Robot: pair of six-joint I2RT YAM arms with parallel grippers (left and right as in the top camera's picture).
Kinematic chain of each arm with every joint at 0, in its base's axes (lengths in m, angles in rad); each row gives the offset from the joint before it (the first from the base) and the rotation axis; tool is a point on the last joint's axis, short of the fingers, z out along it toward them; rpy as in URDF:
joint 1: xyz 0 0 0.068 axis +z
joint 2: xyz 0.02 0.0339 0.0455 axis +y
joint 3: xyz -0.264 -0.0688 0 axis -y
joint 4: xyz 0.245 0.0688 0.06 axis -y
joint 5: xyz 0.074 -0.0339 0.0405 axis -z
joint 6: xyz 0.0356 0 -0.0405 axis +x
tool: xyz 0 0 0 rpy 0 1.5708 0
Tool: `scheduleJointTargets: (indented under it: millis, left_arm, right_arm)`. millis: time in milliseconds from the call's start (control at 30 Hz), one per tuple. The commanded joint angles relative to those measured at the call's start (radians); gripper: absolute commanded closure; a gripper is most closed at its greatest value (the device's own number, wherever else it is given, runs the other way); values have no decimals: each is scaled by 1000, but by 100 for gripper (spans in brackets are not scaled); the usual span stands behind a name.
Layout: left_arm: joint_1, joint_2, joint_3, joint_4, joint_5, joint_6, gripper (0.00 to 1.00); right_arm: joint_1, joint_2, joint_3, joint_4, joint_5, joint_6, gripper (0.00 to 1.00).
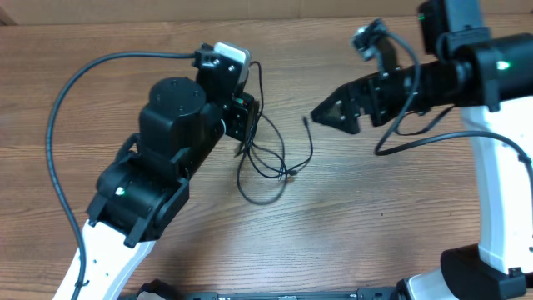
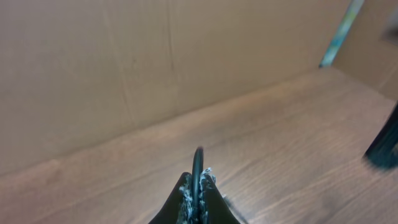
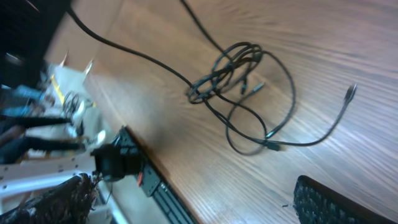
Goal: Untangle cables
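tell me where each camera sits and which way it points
overhead: above the table, looking straight down; left gripper and right gripper show.
left wrist: on the left arm, facing a brown wall; shut fingers pinch a cable.
right wrist: on the right arm, tilted down at the cables; a finger shows.
shared: cables, in overhead and right wrist.

You see black cables point(image 3: 208, 84) on a brown wood-grain table point(image 1: 375, 233); arms point(image 1: 171, 125) black, lower links point(image 1: 500, 217) white, small green lights point(image 1: 503, 65). Back wall point(image 2: 124, 62) plain tan.
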Motion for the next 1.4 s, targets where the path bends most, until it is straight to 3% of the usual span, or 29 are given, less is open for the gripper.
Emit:
scheduleJointTargets:
  millis: [0,533,700,900,967,1167,1367]
  left_arm:
    - [6,-21,58,2,-23,-29,96]
    - [6,-21,264,22,-110,-8,96]
    - [6,-21,325,21,-109,-5,96]
    - [5,-21,334,12,-82,-6,96]
    - [5,-20,334,11,-82,-6,96]
    - [5,-20,334,15,-82,-5,96]
    - [5,-20,334,16,-82,-5,96]
  right_arm:
    - [60,14,3,11,12,-6,0]
    - [113,92,3,44,107,-6,0]
    - [113,121,3,73,1,37,0]
    - [113,125,3,205,-133,290,0]
    - [119,126,3,239,-125,393,7]
    - [185,130,3,275,97,742,11]
    - [296,137,3,332,196,885,15]
